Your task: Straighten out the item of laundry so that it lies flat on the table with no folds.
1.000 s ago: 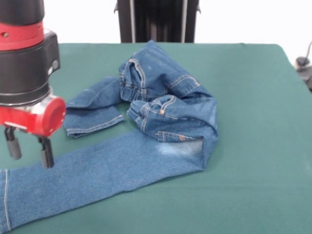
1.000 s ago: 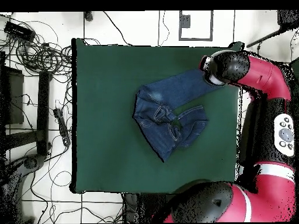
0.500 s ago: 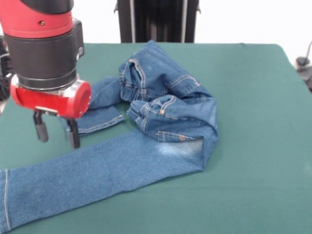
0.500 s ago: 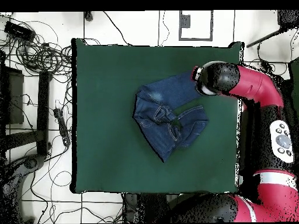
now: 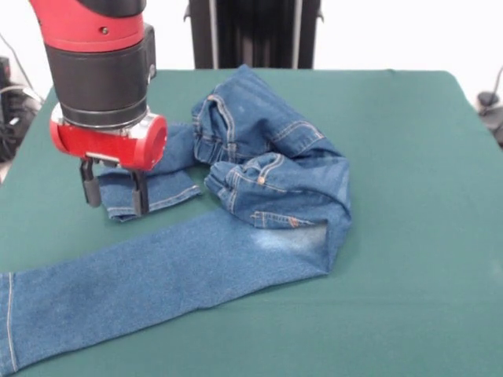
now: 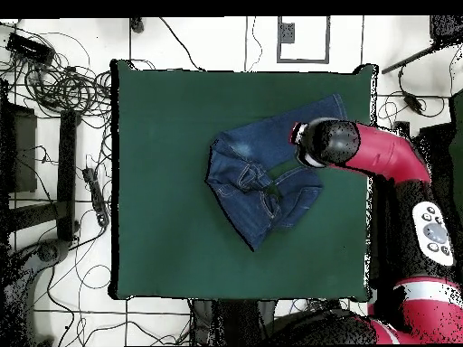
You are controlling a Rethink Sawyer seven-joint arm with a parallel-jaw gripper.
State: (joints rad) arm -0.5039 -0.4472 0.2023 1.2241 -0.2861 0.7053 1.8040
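Note:
The item of laundry [image 5: 267, 188], a small pair of blue denim jeans, lies crumpled on the green table [image 5: 409, 259]. One leg stretches flat toward the front left corner; the other leg ends in a short folded hem [image 5: 161, 192] at the left. The waist and pockets are bunched in the middle. My gripper [image 5: 115, 194] hangs open over the flat leg, near its inner edge, with nothing held. From overhead, the jeans [image 6: 258, 185] sit right of centre and the arm's head [image 6: 327, 143] covers the gripper.
Cables and dark equipment [image 6: 54, 108] lie on the floor off the table's left side in the overhead view. A black stand [image 5: 251, 31] rises behind the table's far edge. Bare green cloth [image 6: 163, 135] surrounds the jeans.
My gripper has moved from over the long leg near the front left to near that leg's inner edge, farther back and to the right. The jeans have not shifted.

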